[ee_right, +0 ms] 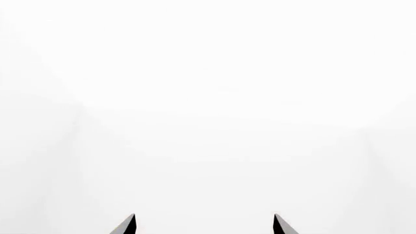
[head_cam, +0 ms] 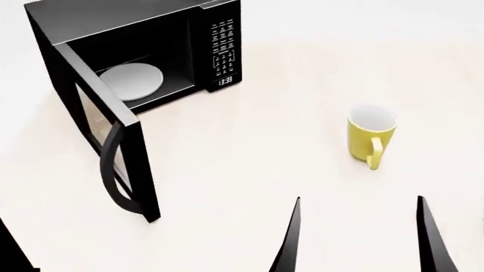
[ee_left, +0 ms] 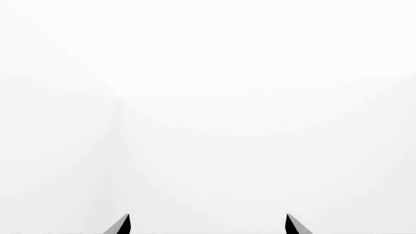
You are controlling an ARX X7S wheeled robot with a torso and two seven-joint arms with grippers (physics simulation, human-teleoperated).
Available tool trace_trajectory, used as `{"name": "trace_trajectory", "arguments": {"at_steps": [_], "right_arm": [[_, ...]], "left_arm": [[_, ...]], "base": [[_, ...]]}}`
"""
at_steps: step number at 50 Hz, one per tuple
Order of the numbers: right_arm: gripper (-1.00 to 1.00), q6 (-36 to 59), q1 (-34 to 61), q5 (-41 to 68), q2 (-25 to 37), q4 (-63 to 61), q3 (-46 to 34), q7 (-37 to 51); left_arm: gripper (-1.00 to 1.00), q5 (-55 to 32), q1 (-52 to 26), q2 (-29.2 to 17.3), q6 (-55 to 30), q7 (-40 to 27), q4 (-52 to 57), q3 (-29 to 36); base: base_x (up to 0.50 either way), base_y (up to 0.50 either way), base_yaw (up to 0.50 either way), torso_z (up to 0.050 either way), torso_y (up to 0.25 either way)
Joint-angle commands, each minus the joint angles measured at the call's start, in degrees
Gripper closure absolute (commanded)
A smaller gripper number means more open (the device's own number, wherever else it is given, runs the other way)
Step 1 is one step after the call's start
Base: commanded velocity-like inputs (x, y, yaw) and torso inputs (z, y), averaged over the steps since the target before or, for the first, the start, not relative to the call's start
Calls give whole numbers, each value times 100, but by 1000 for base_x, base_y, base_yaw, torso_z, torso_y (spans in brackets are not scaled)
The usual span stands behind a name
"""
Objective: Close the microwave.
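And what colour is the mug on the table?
Yellow outside, white inside. The mug shows best in the head view.

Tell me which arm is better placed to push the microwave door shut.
Probably the left: the open door swings out at the robot's left, near the left arm's corner, while the right end effector sits farther off, by the yellow mug.

pale cream tabletop (head_cam: pixel 250 170) — white, featureless walls

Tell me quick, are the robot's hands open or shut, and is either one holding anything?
Left gripper: open, fingers spread, holding nothing.
Right gripper: open, fingers spread, holding nothing.
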Motion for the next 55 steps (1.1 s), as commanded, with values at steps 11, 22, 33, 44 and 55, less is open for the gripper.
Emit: {"name": "trace_trajectory", "arguments": {"at_steps": [11,22,33,44,55], "right_arm": [[-100,212,36,60,3,57,7,43],[-100,252,7,2,102,-85,-200,-66],[-100,203,-19,-354,216,-96,-403,-173],[-100,229,-13,-495,241,-82,-445,-131],[-100,257,-7,-421,270,-73,-452,-84]], "left_arm": [[-100,21,2,-42,10,-61,-38,17],[-100,18,18,-87,23,-102,-79,77],[-100,20,18,-124,3,-146,-72,130],[-100,10,15,-168,-4,-188,-81,164],[-100,21,29,-205,25,-228,-112,217]], "base": [[115,371,0,0,0],[11,0,0,0,0],[467,10,0,0,0],[500,119,0,0,0],[500,184,0,0,0]]}}
